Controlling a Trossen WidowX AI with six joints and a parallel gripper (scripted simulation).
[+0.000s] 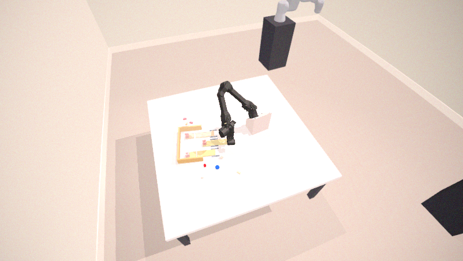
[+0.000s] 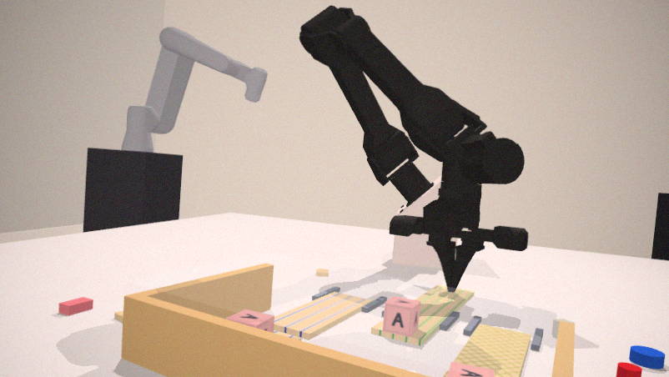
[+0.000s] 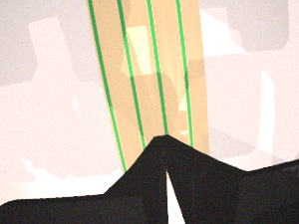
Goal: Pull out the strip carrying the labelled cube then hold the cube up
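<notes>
My gripper is shut, and its tip presses down on the near end of the green-lined strip. That strip is the middle one of three and sticks out of the open side of the wooden frame. A pink cube labelled A rides on its far part. A blue-lined strip with a pink cube lies to one side. A cross-hatched strip with another pink cube lies to the other.
Small grey bars lie between the strip ends. A red cylinder and a blue disc lie beside the frame. A red block lies on its other side. A pale box stands by the arm's base. A grey arm stands on a black pedestal.
</notes>
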